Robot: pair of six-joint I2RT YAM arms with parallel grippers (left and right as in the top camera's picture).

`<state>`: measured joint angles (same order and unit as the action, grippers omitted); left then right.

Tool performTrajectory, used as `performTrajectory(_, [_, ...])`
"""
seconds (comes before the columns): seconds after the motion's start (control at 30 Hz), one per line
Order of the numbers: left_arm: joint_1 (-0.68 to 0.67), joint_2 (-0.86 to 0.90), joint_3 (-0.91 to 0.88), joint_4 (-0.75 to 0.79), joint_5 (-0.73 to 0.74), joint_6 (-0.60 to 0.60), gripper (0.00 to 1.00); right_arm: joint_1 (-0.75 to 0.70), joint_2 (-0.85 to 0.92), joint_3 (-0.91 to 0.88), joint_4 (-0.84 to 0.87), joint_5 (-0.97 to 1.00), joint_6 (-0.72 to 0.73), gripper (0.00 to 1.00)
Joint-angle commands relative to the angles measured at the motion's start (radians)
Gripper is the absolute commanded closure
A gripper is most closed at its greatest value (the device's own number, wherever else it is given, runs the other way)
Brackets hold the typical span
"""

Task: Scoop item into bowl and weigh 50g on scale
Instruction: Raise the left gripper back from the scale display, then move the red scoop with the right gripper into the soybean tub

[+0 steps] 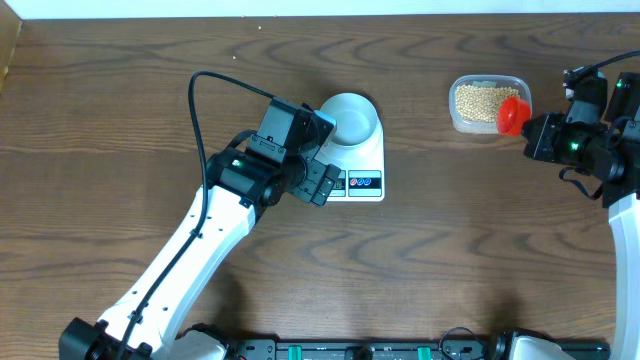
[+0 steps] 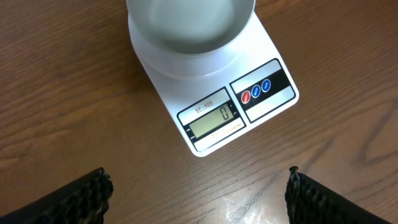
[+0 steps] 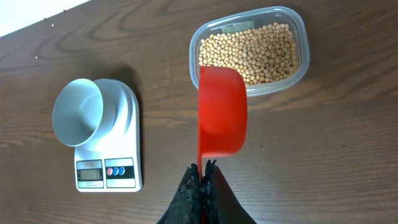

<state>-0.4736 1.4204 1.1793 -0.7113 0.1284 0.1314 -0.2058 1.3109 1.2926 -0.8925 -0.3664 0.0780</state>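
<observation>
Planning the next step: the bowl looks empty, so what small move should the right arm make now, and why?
Probably dip the red scoop, gripped in the shut right tool, into the beans in the tub just ahead. The bowl is empty and the scale reads zero.

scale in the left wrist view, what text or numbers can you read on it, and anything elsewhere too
"SF-400": printed on the scale, above its screen
"0": shown on the screen
Fine print under the screen and symbols on the buttons: too small to read
No other text in any view
</observation>
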Motion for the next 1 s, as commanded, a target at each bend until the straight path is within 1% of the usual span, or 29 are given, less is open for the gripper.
performTrajectory(0.0, [0.004, -0.001, 0.005, -0.003, -0.009, 0.006, 0.09, -0.002, -0.001, 0.016, 0.001, -0.010, -0.005, 0.99])
performTrajectory(0.57, [0.004, -0.001, 0.005, -0.003, -0.009, 0.006, 0.08, -0.002, -0.001, 0.016, 0.003, -0.010, -0.004, 0.99])
performTrajectory(0.67, [0.004, -0.001, 0.005, -0.003, -0.009, 0.006, 0.09, 0.005, 0.002, 0.024, 0.002, 0.042, 0.040, 0.99])
performTrajectory(0.77, [0.004, -0.001, 0.005, -0.003, -0.009, 0.006, 0.09, 0.015, 0.034, 0.077, -0.038, 0.083, 0.040, 0.99])
performTrajectory(0.97, [0.004, -0.001, 0.005, -0.003, -0.009, 0.006, 0.08, 0.018, 0.185, 0.278, -0.146, 0.132, -0.008, 0.99])
